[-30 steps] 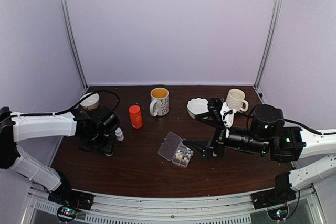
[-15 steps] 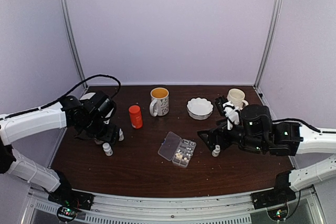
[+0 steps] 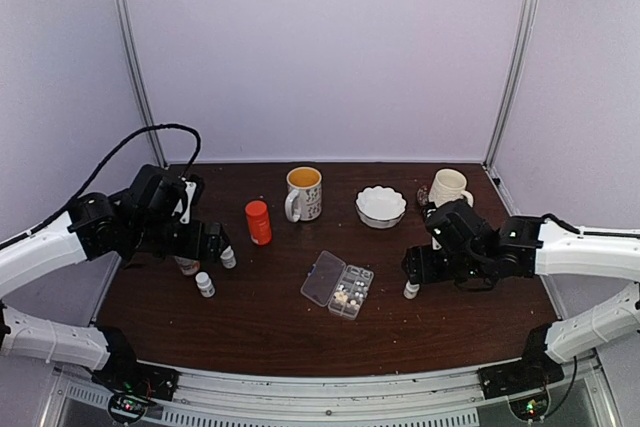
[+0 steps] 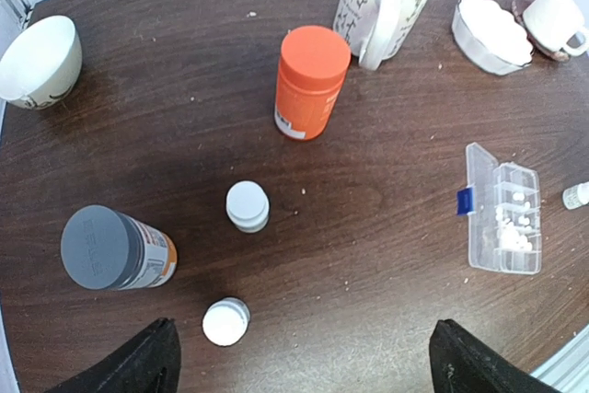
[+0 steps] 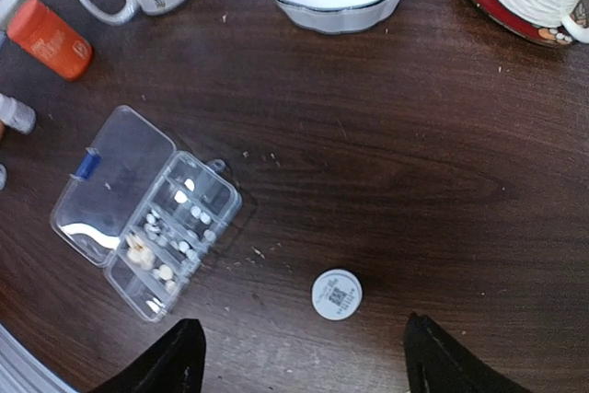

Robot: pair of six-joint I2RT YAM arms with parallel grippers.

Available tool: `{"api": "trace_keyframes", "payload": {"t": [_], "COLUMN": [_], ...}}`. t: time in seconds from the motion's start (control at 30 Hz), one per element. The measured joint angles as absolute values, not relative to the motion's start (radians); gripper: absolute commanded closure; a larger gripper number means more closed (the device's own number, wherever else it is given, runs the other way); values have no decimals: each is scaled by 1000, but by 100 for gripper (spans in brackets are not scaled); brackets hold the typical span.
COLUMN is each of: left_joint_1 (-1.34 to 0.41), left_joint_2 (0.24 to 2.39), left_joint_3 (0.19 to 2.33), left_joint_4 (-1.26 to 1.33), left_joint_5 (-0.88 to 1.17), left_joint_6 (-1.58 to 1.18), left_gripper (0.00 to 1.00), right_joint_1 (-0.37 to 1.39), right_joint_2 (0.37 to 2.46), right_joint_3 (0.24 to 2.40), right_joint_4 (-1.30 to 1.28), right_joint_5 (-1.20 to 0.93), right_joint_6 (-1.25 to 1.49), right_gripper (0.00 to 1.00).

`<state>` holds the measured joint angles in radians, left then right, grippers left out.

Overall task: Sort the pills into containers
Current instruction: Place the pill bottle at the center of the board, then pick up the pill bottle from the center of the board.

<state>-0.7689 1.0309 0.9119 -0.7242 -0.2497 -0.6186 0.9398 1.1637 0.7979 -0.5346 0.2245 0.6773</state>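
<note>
We see the organizer box [image 3: 338, 285] lying near the middle of the table [image 3: 260, 332], slightly toward its near edge, with its clear lid [image 5: 106, 181] swung open flat beside it. The pills [image 5: 156, 250], whitish and tan, sit in several of its compartments. The left gripper [image 4: 304, 370] hangs over the table's left side, jaws spread wide and empty, above a grey-capped bottle [image 4: 109, 250]. The right gripper [image 5: 308, 361] hovers right of the box, jaws apart and gripping nothing. A small white bottle [image 5: 336, 294] stands just beyond its fingertips.
</note>
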Motion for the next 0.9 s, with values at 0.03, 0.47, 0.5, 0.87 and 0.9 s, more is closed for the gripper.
{"api": "trace_keyframes", "payload": {"t": [0.03,0.47,0.5,0.87,0.9], "left_joint_1": [-769,-770,-770,-770,-770], "left_joint_2": [1023,725,701,628,627], "left_joint_3": [908,706,694,669,669], "left_joint_4": [-715,-500,-489,-463,-463], "left_joint_5": [-249,-133,-130,-110,-110], "left_joint_6": [-619,-584,-583,-560,-559], "left_gripper": [4,5,5,6,6], "right_joint_1": [937,910,903,889,889], "right_joint_2": [1189,1412,1421,1471,1471], "right_joint_3": [800,886,887,899,900], "right_joint_4": [-540,-596,-598,-622,-625], "right_joint_5": [220,160,153,123,124], "right_joint_6": [686,688,688,701,703], "right_gripper": [32,54,57,49,49]}}
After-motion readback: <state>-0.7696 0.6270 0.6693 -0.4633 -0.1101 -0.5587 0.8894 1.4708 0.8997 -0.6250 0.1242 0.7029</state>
